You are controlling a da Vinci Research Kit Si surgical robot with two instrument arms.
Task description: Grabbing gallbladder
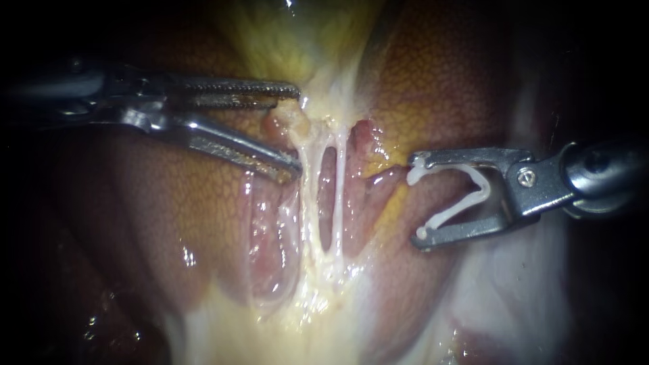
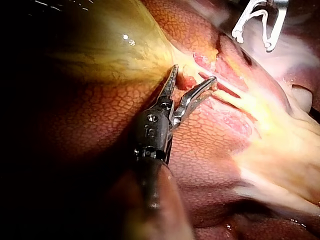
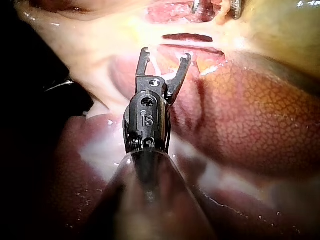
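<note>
The yellow-green gallbladder (image 1: 291,34) lies at the top centre, and its neck narrows down into two white tubes (image 1: 338,196). My left instrument (image 1: 297,128) has serrated jaws standing open at the gallbladder's neck. A small pink-yellow nub of tissue (image 1: 280,122) sits in the gap, ungripped. In the left wrist view those jaws (image 2: 195,75) spread just past the gallbladder's (image 2: 110,45) edge. My right instrument (image 1: 416,199) waits right of the tubes, its jaws carrying an open white clip (image 1: 466,199). The right wrist view shows the same jaws (image 3: 166,54) short of the tubes.
Mottled brown liver (image 1: 169,203) lies on both sides of the tubes. Pale fatty tissue (image 1: 297,318) spreads below them. In the right wrist view, my left instrument's jaw tips (image 3: 235,10) show ahead, beside the gallbladder (image 3: 280,25).
</note>
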